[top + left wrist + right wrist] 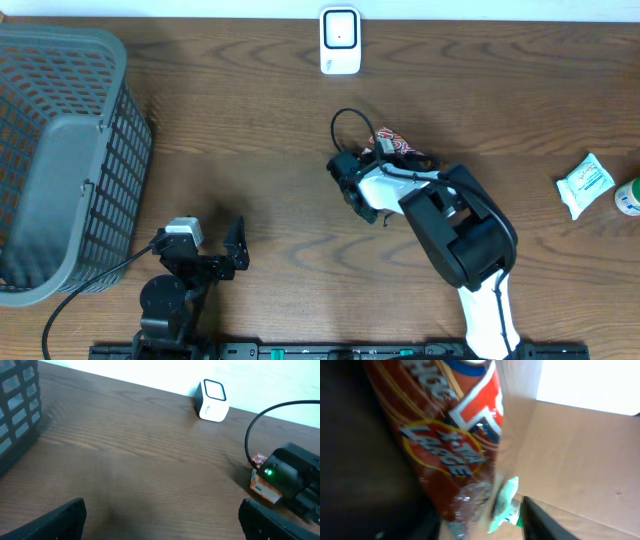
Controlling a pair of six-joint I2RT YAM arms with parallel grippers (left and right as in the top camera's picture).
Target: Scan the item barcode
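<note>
**Right arm on the bag, grip unproven**

The right gripper [380, 158] sits over the red snack bag [393, 140] mid-table [250, 130], short of the scanner [340, 40] at the far edge. I cannot tell whether its fingers have actually closed on it. The left gripper [208, 248] gapes wide and empty by the near edge. The danger is that the slick wrap slips or twists, hiding the barcode.
</note>
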